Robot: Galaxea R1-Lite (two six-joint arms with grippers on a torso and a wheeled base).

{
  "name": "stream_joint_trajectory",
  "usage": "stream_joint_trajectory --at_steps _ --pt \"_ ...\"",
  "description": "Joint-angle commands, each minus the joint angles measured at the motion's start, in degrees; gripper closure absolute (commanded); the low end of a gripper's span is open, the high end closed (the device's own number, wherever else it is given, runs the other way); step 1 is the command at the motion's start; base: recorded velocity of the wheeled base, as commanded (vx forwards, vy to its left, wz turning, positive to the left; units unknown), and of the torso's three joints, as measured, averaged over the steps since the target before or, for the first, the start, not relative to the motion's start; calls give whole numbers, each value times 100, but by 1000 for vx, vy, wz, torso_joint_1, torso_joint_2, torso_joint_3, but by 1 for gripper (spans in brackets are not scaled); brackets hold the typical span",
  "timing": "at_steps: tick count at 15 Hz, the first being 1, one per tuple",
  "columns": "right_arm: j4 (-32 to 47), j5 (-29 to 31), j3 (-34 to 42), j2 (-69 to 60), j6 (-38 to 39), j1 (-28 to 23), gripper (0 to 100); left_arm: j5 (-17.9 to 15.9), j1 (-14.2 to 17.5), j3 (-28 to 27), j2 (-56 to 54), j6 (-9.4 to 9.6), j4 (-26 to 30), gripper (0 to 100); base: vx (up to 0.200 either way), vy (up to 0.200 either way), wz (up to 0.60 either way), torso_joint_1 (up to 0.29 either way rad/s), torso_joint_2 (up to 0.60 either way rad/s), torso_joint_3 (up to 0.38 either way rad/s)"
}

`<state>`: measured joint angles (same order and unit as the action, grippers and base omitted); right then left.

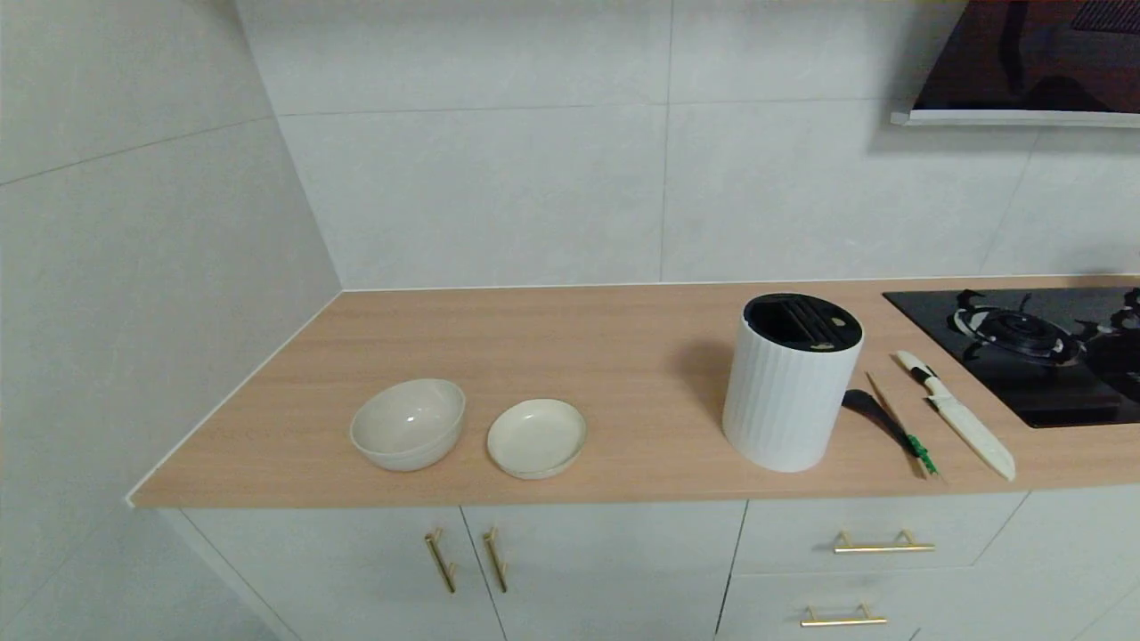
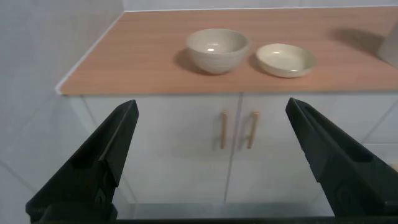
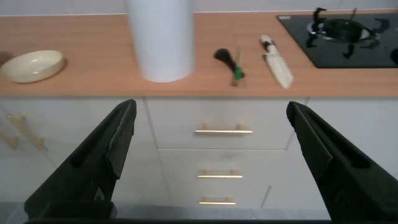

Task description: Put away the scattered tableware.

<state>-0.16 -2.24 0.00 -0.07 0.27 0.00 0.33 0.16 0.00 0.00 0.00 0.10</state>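
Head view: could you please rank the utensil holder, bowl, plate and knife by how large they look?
utensil holder
bowl
plate, only slightly smaller than the bowl
knife, long but thin, smallest in area

Wood-look surface (image 1: pixel 552 338) runs along a pale tiled wall (image 1: pixel 499 178), and over on the right a black gas hob (image 1: pixel 1006 374) is set into it, beneath a dark range hood (image 1: pixel 1024 62). Below, white cabinet doors (image 1: pixel 356 570) carry two upright gold handles (image 1: pixel 439 561) side by side, and the drawers (image 1: pixel 966 525) to their right have level bar pulls (image 1: pixel 883 542).
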Motion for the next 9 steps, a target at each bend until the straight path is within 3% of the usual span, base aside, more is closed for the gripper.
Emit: stream_joint_trajectory --at_steps 1,9 --pt "-2 -4 0 7 0 -9 0 11 2 0 0 0 -1 0 0 200 0 2 2 7" --pt "-2 -4 0 7 0 0 0 2 2 0 0 0 -1 0 0 200 0 1 1 4"
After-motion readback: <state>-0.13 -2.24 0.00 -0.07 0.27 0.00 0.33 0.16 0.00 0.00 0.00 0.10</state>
